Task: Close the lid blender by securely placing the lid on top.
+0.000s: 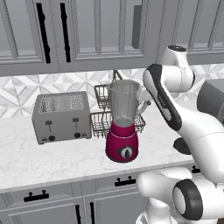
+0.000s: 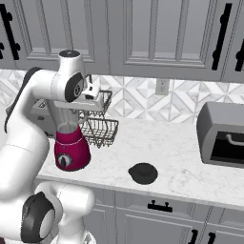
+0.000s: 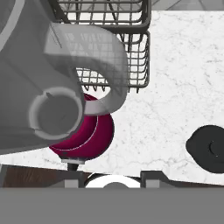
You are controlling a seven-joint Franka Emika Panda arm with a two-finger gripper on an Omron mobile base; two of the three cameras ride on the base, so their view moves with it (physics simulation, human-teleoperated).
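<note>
A: Blender [image 1: 123,127] first. Where does it stand?

B: Near the counter's [image 2: 181,162] front edge, red base down, clear jar upright with its mouth uncovered. A wire basket [image 1: 103,118] sits just behind it, toward the backsplash, and a toaster [image 1: 61,117] is beside it on the left.

A: And the lid [image 2: 143,173]?

B: Flat on the counter close to the front edge, well to the right of the blender and apart from it. In the hand view it shows at the right edge, dark and round.

A: How is the arm posed?

B: It rises from the base, bends at the elbow and reaches forward over the counter. The hand hangs above the blender, by the jar's handle side, pointing down; the hand view looks straight down past the handle onto the base.

A: The gripper [image 2: 93,95]?

B: Above the jar, touching nothing. Its jaws are open, with nothing between them.
</note>
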